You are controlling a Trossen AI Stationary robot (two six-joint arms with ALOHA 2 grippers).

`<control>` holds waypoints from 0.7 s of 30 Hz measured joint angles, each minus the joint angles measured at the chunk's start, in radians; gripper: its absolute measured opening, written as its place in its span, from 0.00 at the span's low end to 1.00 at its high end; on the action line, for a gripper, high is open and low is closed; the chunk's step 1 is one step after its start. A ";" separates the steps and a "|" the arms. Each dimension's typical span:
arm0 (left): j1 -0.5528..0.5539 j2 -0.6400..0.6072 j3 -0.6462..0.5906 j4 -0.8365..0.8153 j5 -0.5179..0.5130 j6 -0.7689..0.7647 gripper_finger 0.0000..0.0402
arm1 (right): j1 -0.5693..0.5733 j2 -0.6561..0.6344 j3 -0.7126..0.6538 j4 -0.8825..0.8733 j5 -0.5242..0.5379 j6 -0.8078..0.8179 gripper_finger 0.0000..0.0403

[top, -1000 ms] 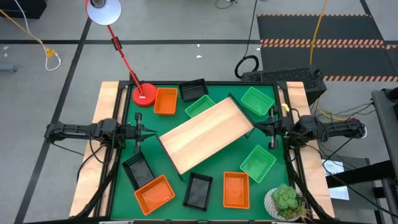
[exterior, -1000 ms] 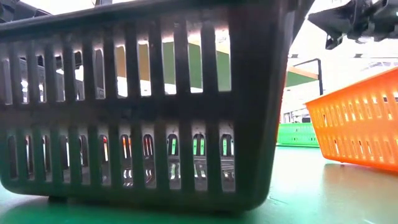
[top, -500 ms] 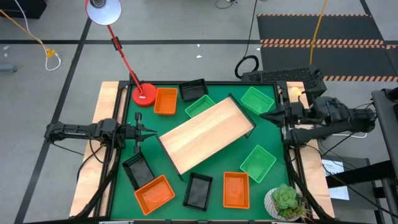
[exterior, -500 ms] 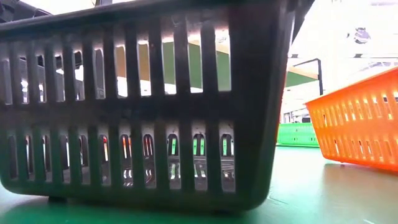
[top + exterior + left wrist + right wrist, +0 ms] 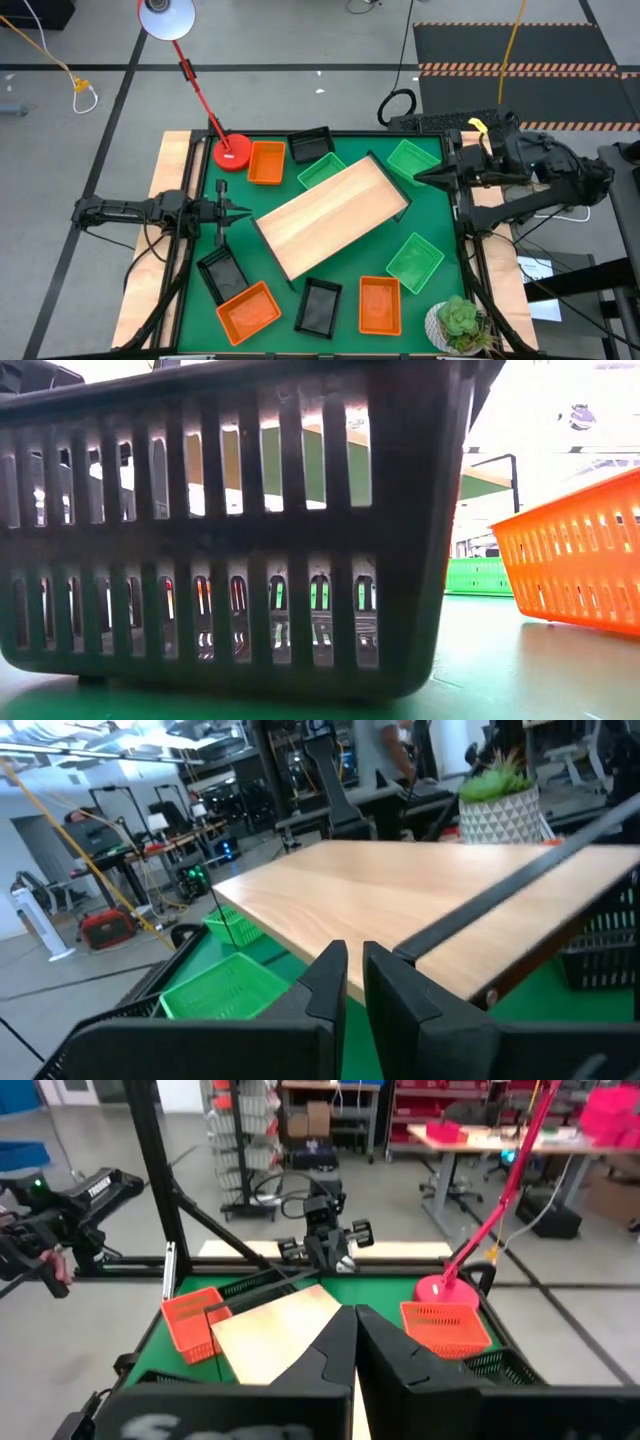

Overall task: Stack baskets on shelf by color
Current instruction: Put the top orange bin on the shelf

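- Right gripper has swung away from the shelf toward the green basket just ahead of its closed, empty jaws.
- Left gripper waits closed beside the shelf.
- Basket looks light and stiff; grip one rim wall.

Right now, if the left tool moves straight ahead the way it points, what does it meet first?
Probably the shelf. The left tool sits at the table's left edge, pointing right at the board's near corner, with bare green mat between them. Height is unclear, so it may pass under or over.
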State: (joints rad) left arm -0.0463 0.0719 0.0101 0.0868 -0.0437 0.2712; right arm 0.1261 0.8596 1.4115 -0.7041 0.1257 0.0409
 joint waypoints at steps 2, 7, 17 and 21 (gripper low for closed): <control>0.000 0.000 0.000 0.000 0.000 -0.024 0.10 | 0.000 0.034 0.047 -0.051 0.000 0.023 0.00; 0.000 0.000 0.000 0.010 0.000 -0.060 0.10 | 0.000 0.093 0.117 -0.110 0.000 0.060 0.00; 0.000 0.003 0.127 0.194 -0.153 -0.246 0.07 | 0.000 0.107 0.121 -0.111 0.000 0.069 0.00; 0.000 0.060 0.297 0.012 -0.179 -0.247 0.01 | 0.000 0.108 0.121 -0.117 0.008 0.069 0.00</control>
State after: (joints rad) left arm -0.0460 0.1318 0.3073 0.0986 -0.2230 0.0238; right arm 0.1257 0.9680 1.5330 -0.8215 0.1335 0.1095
